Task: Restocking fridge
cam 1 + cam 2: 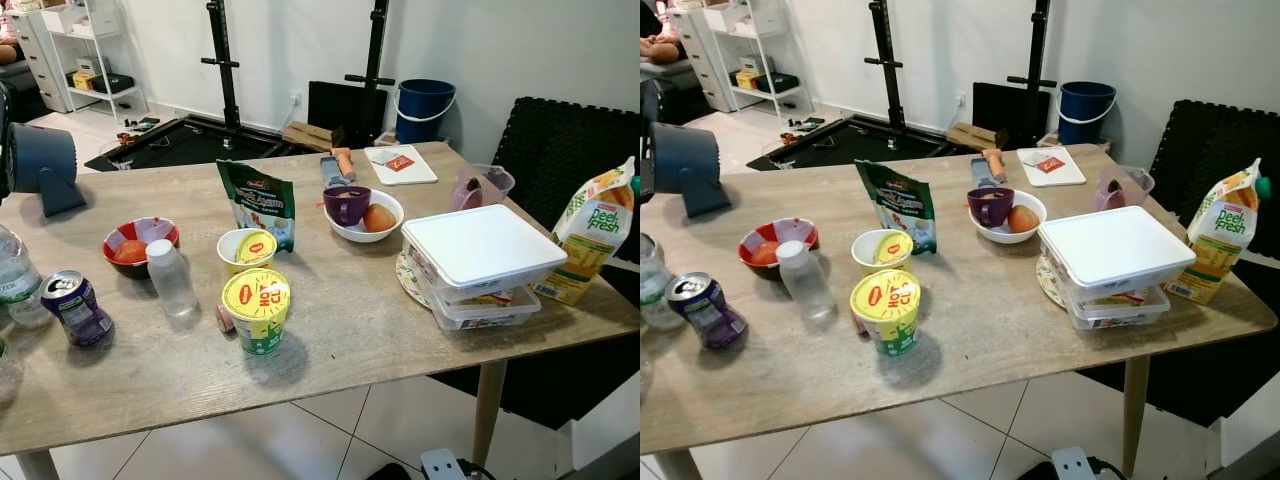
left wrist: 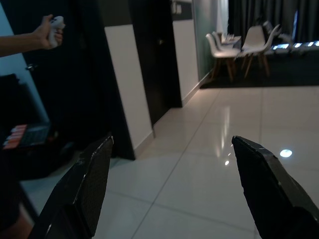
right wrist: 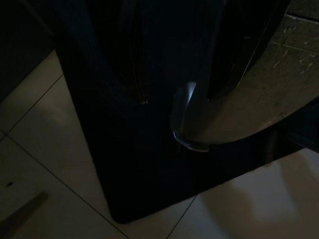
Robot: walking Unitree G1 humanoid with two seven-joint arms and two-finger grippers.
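Groceries sit on the wooden counter [image 1: 330, 340]: a yellow-lidded noodle cup [image 1: 257, 311] near the front edge, a second smaller yellow-lidded cup [image 1: 246, 249] just behind it, and a green snack pouch [image 1: 258, 205] standing upright behind that. Left of the cups a clear plastic bottle [image 1: 170, 279] stands beside a red bowl [image 1: 139, 245] with something orange in it; a purple can [image 1: 76, 308] stands upright near the left edge. Centre-right, a white bowl [image 1: 367, 215] holds a purple cup [image 1: 347, 204] and an orange fruit [image 1: 378, 217]. Right of it is a stack of clear containers with a white lid [image 1: 476, 262], resting on a plate, and an orange juice carton [image 1: 596, 232] stands at the far right end. A pink jug [image 1: 478, 186] and a white cutting board [image 1: 400, 164] sit toward the back. Left hand [image 2: 172, 174] hangs over tiled floor, its fingers [image 2: 89, 184] spread wide apart, holding nothing; a person's hand [image 2: 49, 33] holds a small white object. Right hand: wrist view very dark, cannot tell its state.
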